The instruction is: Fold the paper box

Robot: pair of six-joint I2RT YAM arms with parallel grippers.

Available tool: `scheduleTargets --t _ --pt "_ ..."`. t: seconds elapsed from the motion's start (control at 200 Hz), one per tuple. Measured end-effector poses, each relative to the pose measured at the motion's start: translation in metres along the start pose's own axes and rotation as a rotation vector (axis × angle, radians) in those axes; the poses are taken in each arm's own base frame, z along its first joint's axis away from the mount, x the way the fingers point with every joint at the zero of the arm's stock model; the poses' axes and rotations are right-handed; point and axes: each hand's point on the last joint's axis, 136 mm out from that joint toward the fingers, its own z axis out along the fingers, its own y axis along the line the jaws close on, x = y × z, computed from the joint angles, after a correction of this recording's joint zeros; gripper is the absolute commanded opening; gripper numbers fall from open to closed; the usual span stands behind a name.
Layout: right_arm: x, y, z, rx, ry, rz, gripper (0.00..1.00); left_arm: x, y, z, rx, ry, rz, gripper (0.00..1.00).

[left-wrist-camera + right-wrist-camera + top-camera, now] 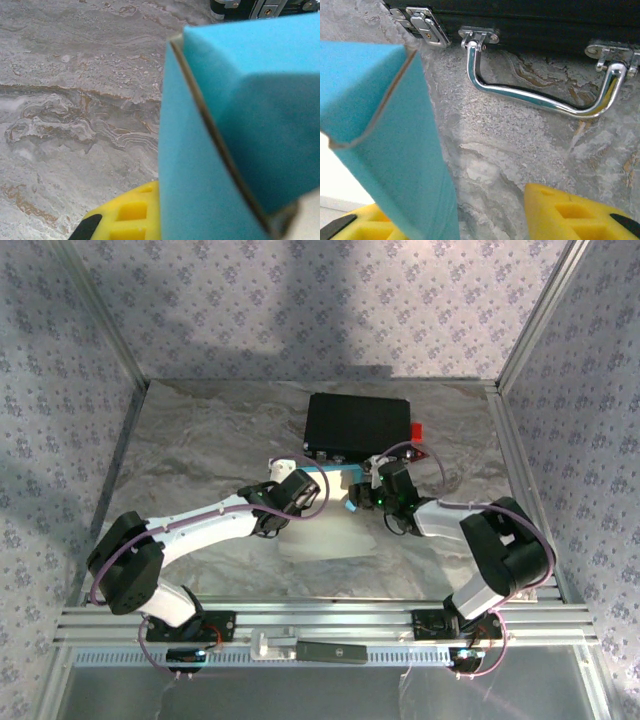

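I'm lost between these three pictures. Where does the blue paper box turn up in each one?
Top external: the paper box sits mid-table, just in front of the black case.
Left wrist: the box takes the right half, very close up.
Right wrist: the box is at the left, a folded corner up close.
Shared landmark: the black case, along the top edge in both wrist views.

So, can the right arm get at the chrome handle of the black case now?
Probably yes: the right tool faces the handle across the table with nothing between; the paper box lies off to the left.
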Motion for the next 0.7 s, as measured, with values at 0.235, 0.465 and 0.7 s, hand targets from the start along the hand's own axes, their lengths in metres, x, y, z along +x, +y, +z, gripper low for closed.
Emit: scheduleTargets --t 0.235,0.465,0.7 --pt "0.014 0.003 -0.015 -0.024 -0.012 0.024 0.57 0.0 0.001 0.002 0.001 0.007 0.003 0.0" --pt "0.038 0.012 -0.019 0.001 0.087 -0.025 0.58 -0.006 -0.002 0.006 0.007 -0.009 -0.026 0.0" --pt "0.024 0.006 -0.03 0.036 0.022 -0.02 0.53 -0.006 -0.005 0.008 0.009 -0.001 -0.025 0.0"
